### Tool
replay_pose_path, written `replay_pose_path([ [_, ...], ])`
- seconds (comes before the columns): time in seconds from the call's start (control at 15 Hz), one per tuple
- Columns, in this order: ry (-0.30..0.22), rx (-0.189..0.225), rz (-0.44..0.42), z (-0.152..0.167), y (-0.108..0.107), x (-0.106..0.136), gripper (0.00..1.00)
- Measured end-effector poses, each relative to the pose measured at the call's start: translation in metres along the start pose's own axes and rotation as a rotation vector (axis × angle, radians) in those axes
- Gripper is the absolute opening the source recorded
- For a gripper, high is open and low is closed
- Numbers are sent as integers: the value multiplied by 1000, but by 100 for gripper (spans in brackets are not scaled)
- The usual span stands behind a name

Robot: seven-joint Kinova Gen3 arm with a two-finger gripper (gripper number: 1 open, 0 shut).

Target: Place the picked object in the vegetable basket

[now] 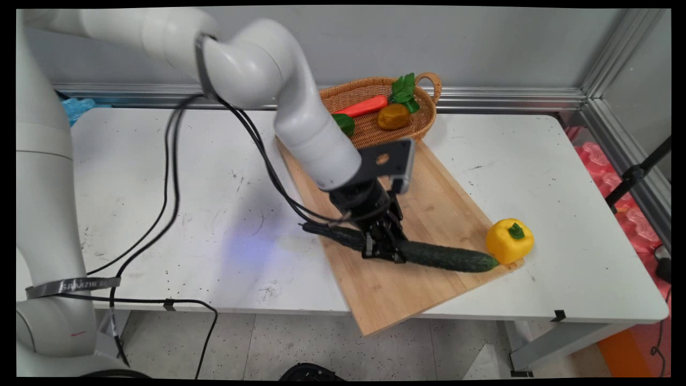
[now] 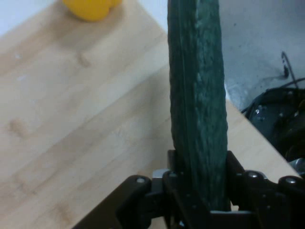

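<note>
Tool (image 1: 383,250) is pinching the cucumber (image 1: 445,256) near mid-length, over the board (image 1: 439,209) by the desk's (image 1: 563,177) near edge; looks stiff, bumpy and longish, so a central grip seems sensible.

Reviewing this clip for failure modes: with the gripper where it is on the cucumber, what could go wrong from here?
1. The gripper is shut on the cucumber off its middle, so the long free end may sag or swing if lifted.
2. That end is near the yellow pepper at the cutting board corner; a swing could knock it.
3. The cucumber's other end overhangs the board edge and may drag.
</note>
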Motion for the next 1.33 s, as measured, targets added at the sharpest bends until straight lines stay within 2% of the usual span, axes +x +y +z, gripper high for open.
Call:
replay_pose_path([
  [0.27,25,10,-25,-41,2,6,0],
  [0.6,40,62,-106,-104,-2,5,0],
  [0.87,15,155,-202,-153,-23,-11,0],
  [1.0,5,191,-236,-166,-32,-17,0],
  [1.2,-23,281,-318,-189,-59,-27,0],
  [1.33,-35,317,-351,-195,-71,-29,0],
])
